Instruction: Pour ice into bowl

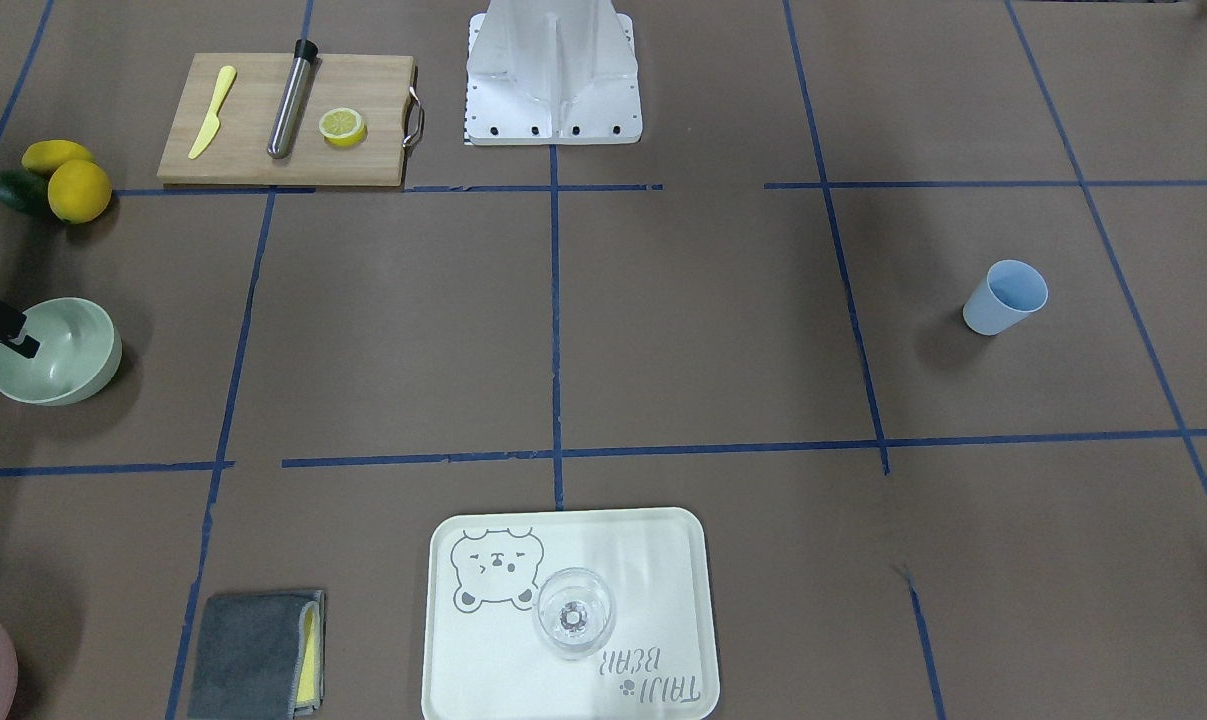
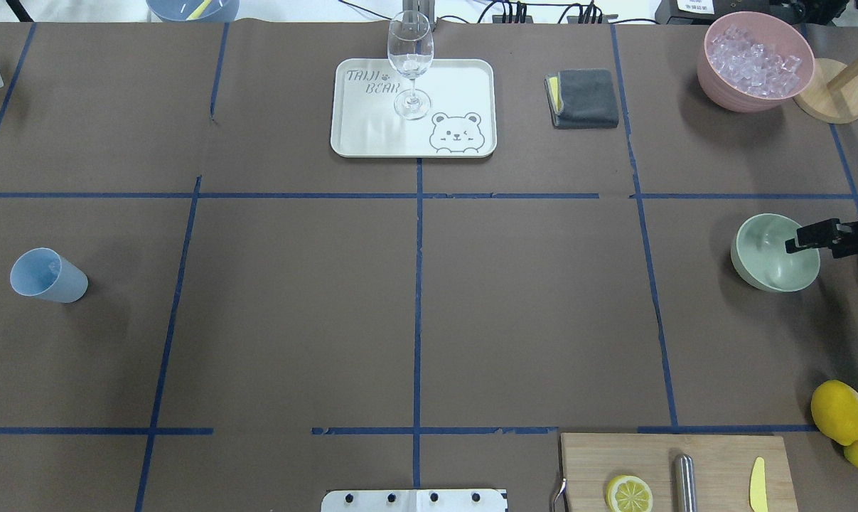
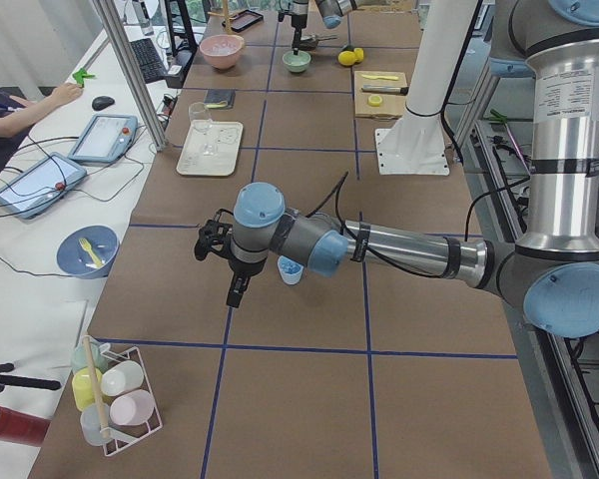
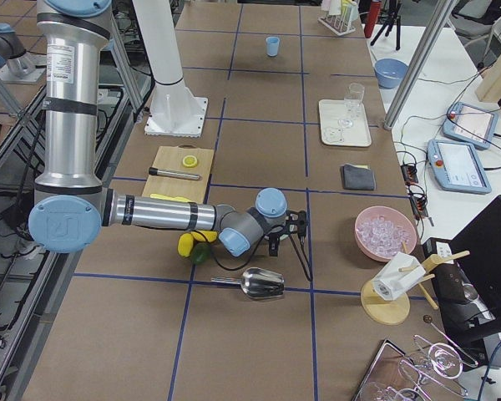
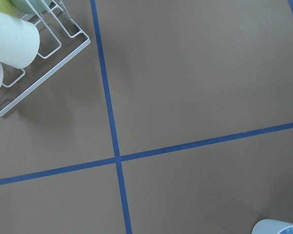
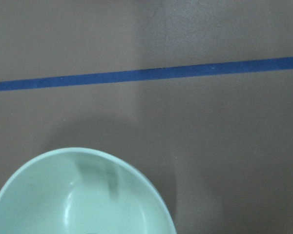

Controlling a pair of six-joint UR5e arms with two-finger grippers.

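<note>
Could tip the bowl (image 2: pixel 770 264) by clipping its rim with the right claw (image 2: pixel 795 244) hanging over it; it is wide open, not holding anything.

even bright overhead light, soft shadows, sharp focus

The bowl (image 2: pixel 775 254) sits at the right side of the worktop (image 2: pixel 293 320), and the right hand (image 2: pixel 792 245) hangs over its rim. Beyond it, in the far right corner, the ice (image 2: pixel 754 57) lies in a container (image 2: pixel 720 89). At far centre a glass (image 2: pixel 410 57) stands on a tray (image 2: pixel 357 142). A cup (image 2: pixel 48 276) stands well apart at the left.
</note>
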